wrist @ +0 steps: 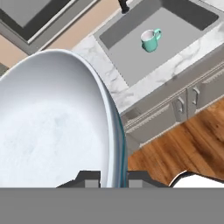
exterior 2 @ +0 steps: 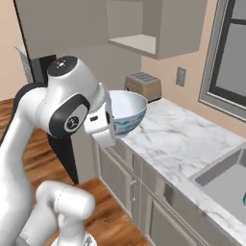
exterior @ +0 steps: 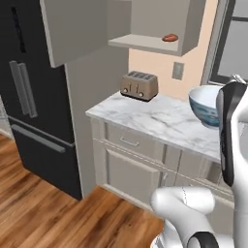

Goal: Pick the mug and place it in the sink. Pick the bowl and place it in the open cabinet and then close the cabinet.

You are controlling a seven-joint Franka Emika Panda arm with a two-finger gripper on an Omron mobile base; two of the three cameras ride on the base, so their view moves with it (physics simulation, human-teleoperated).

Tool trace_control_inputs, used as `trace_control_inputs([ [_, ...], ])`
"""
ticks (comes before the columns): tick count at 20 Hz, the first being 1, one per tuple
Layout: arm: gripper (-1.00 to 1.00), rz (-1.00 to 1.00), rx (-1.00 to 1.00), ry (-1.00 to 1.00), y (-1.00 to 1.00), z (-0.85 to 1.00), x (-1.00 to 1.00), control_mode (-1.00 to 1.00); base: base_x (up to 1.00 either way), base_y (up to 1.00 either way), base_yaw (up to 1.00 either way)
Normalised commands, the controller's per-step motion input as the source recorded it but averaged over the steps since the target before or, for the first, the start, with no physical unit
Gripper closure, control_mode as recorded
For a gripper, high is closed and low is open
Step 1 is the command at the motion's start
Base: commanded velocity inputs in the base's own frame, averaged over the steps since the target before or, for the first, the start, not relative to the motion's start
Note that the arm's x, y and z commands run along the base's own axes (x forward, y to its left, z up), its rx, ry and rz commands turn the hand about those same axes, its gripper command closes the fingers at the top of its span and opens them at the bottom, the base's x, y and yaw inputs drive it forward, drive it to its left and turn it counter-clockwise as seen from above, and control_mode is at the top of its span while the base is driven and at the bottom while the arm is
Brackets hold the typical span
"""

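Marble counter [exterior: 160, 118] carries a toaster [exterior: 139, 85] at its far left, under the open cabinet [exterior: 160, 29]. No writing is legible anywhere. Gripper [wrist: 113, 177] clamps the bowl [exterior 2: 126, 111] by its rim, raised above the counter. Mug [wrist: 150, 39] sits upright inside the sink [wrist: 131, 52].

The white arm rises from the base, bends at its dark elbow joint and carries its wrist raised at counter height. The gripper [wrist: 113, 177] points sideways and partly down, its two fingers closed on the rim of the bowl [exterior 2: 126, 111], one finger on each side.
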Motion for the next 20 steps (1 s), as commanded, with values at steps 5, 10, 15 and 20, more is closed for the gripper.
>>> trace_control_inputs([
  [5,1.00,0.00,0.00,0.00,0.00,0.00,0.00,1.00,0.20,0.84,0.18],
  [10,1.00,0.00,0.00,0.00,0.00,0.00,0.00,1.00,0.43,0.39,-0.01],
  [15,1.00,0.00,0.00,0.00,0.00,0.00,0.00,1.00,0.43,-0.12,-0.01],
  [20,1.00,0.00,0.00,0.00,0.00,0.00,0.00,1.00,0.83,-0.02,-0.11],
])
